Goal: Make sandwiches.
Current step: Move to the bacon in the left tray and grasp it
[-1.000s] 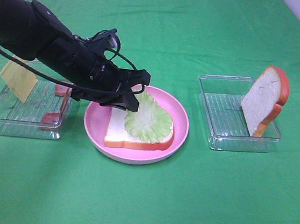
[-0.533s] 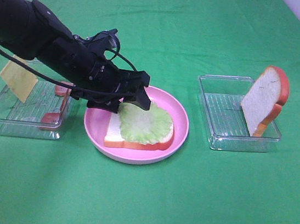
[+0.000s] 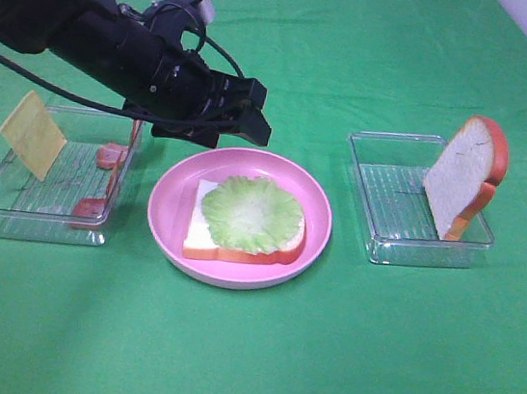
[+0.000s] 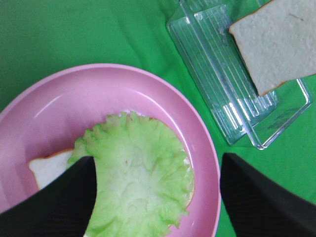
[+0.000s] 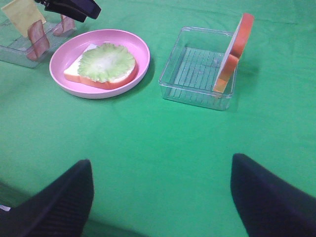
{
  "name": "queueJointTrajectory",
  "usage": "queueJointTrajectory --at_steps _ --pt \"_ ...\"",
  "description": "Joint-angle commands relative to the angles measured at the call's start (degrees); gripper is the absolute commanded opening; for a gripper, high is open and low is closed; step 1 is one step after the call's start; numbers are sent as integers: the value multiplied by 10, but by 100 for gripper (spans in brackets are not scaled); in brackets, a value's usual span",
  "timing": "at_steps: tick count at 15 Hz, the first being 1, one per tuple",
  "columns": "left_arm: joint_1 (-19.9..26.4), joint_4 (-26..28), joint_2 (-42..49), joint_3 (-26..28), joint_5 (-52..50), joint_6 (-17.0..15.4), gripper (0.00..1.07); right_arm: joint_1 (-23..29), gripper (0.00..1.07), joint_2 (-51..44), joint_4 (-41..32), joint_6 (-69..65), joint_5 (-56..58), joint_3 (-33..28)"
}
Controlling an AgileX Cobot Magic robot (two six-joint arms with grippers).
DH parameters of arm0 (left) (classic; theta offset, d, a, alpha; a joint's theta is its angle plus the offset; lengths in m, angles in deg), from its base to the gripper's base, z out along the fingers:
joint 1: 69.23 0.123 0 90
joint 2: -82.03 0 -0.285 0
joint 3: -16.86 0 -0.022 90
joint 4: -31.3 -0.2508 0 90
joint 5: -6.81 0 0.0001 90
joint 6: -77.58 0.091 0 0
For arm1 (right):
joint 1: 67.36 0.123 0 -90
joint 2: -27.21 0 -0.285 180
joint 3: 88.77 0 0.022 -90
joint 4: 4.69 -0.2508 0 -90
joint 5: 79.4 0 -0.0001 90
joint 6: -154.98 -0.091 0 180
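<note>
Stack about half built: 1 bread slice [image 3: 198, 237] lies flat in pink plate [image 3: 318, 209] with lettuce leaf [image 3: 254, 213] on top. Left gripper [image 3: 252, 118] hangs above plate's far-left rim, jaws wide apart, nothing in them. Right gripper [image 5: 161, 160] is spread wide too and empty, over bare green cloth [image 5: 148, 128], well apart from everything. Left to do, as I judge: bacon strips [image 3: 99, 205] and yellow cheese square [image 3: 32, 134], both leaning in left clear tray [image 3: 37, 223], then 2nd bread slice [image 3: 461, 174], propped upright in right clear tray [image 3: 381, 188], as lid. Bacon or cheese next, cannot tell which.
</note>
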Motion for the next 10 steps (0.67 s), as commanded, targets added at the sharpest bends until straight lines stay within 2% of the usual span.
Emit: queueJointTrajectory --at_steps 1,3,5,6,9,10 --pt "-2 -7 22 2 -4 -1 68 3 71 -11 2 3 -5 -2" --pt "-2 -11 53 2 -9 -1 68 3 71 -11 2 3 -5 -2" --pt "-2 -59 100 2 -25 -51 68 3 71 -11 2 3 -5 -2" --pt "3 -103 117 2 -27 -92 68 3 71 -11 2 3 -5 -2" --pt "44 -270 154 2 21 -275 68 3 71 -11 2 3 -5 -2" --pt "57 -300 158 2 38 -306 68 3 71 -11 2 3 -5 -2"
